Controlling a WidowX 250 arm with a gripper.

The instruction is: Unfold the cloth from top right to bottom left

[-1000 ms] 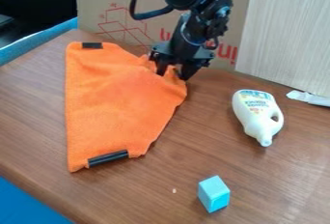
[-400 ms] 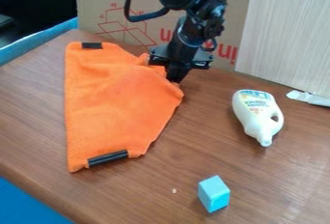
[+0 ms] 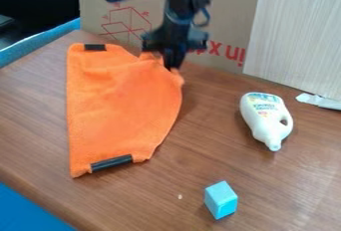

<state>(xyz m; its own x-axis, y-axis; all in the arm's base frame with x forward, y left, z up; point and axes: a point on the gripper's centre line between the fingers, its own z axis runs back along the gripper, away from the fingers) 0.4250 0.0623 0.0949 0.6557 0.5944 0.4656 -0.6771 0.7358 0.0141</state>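
Observation:
The black gripper (image 3: 172,65) points down at the upper right corner of the orange cloth (image 3: 120,108), shut on a bunched piece of it. That corner is drawn up a little, with a shadow on the table to its right. The rest of the cloth lies on the left half of the table, its straight left side running from a black strip at the upper left to another black strip at its lower end. The part of the cloth between the fingertips is mostly hidden.
A white bottle (image 3: 266,119) lies on the wooden table (image 3: 146,200) at the right. Near the front stands a light blue block (image 3: 220,199). Behind are a cardboard panel (image 3: 226,6) and a pale board (image 3: 296,36); a white piece (image 3: 319,101) lies at the right edge.
The gripper's fingers have come together on the cloth, and it has moved left and upward. The held corner has come along, pulling in the cloth's right side.

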